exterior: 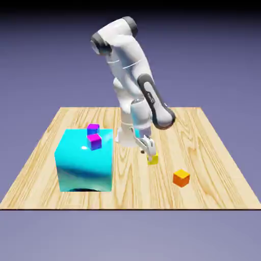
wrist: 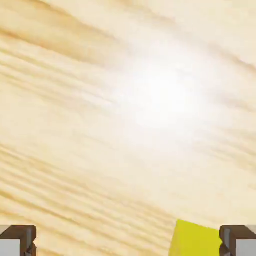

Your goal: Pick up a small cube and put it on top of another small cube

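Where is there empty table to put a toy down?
Bare wood runs along the near edge, in front of the orange cube, and at the exterior view's far right. It's crowded around the cyan block and the yellow cube under the pincer.

yellow cube [exterior: 153, 159], orange cube [exterior: 181, 177], cyan block [exterior: 85, 160], pale wood-grain table [exterior: 214, 168]

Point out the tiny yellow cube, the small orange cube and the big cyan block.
Tiny plain yellow cube [wrist: 196, 240]: hand view, its visible face beside the right fingertip.
Small orange cube [exterior: 181, 177]: exterior view, middle of the cube.
Big glossy cyan block [exterior: 84, 165]: exterior view, its front face.
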